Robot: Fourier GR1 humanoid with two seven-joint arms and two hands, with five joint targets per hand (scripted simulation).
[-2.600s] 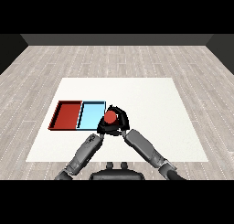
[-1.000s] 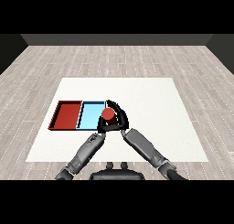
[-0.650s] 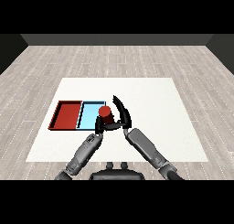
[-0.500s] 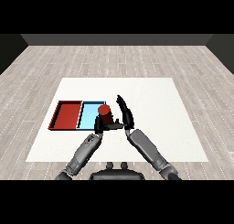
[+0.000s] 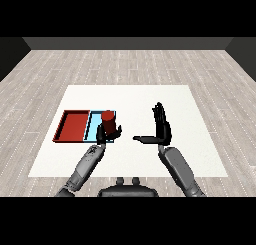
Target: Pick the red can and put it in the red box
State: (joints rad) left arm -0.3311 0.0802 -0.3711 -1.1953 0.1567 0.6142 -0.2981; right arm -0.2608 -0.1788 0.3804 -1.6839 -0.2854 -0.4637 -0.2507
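The red can [image 5: 108,121] stands upright in my left hand [image 5: 104,134], whose fingers curl round its lower part. Hand and can sit over the right end of the light blue tray [image 5: 95,126]. The red tray [image 5: 74,125] lies just left of the blue one, with nothing in it. My right hand [image 5: 161,129] is well to the right of the can, open, fingers straight up and thumb pointing left, holding nothing.
Both trays lie side by side on the left part of the white table [image 5: 130,96]. Grey plank floor surrounds the table.
The can has passed from my right hand to my left hand. My right hand has opened and drawn away to the right. The can has shifted left over the blue tray.
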